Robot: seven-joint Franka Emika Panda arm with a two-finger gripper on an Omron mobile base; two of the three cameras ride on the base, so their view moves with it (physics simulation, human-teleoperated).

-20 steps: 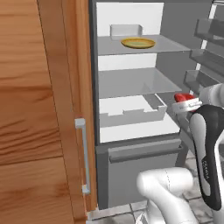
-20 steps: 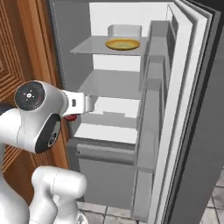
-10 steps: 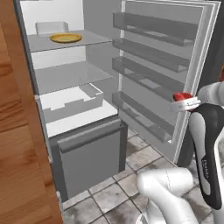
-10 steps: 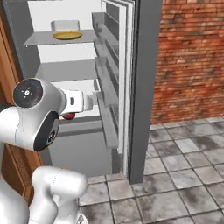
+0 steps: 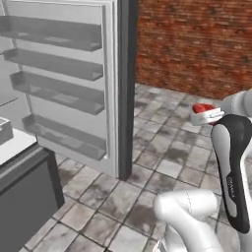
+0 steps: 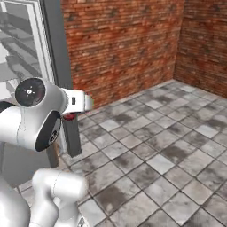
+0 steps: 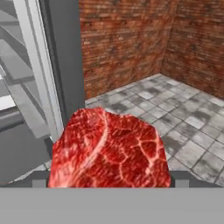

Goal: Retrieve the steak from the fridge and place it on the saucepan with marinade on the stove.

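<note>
A red brick wall [image 6: 133, 40] fills the upper right of both base views, above a floor of mottled grey stone tiles [image 6: 177, 146] that takes the lower right. The tall grey steel fridge [image 5: 123, 88] stands open at the left of each view, its door racks facing the room in the left base view. The white arm with dark joints [image 5: 231, 177] rises at the lower right of that view. At its end the pincer [image 5: 206, 114] grips the small flat red steak with whitish marbling [image 7: 109, 151], jaws spread wide on either side of the meat; in the hand view the steak sits low in the centre, clear of the fridge. Judging by this, the retrieval is done and the carry is under way. Reaching the stove and setting the steak on the saucepan's marinade remain.
</note>
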